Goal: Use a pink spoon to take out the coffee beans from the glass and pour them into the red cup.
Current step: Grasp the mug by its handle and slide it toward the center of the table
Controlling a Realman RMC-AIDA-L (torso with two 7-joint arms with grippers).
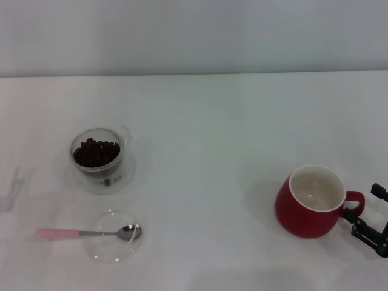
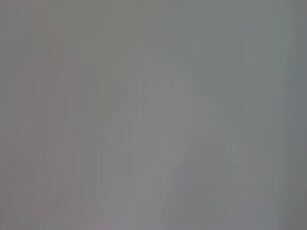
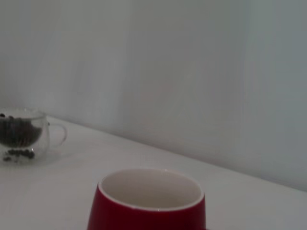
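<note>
Head view: one glass (image 1: 97,153) of dark coffee beans (image 1: 96,152) near the table's (image 1: 206,121) left edge; one pink spoon (image 1: 91,233), metal bowl on one clear dish (image 1: 114,237), front-left; one red cup (image 1: 310,201), white inside, front-right. The right gripper (image 1: 368,225) flanks its handle, released. No legible writing.

Left wrist view: blank grey.

Right wrist view: one red cup (image 3: 151,201); one glass (image 3: 21,134) with beans (image 3: 18,132).

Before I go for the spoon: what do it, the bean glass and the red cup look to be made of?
The pink spoon: bowl and neck look like polished metal, mirror-bright; the handle is matte pale pink, probably plastic or coated. The glass: clear, thick-walled glass, coffee beans visible through it. The red cup: likely glazed ceramic, matte red outside, white inside. The right tool sits by the cup's handle.
</note>
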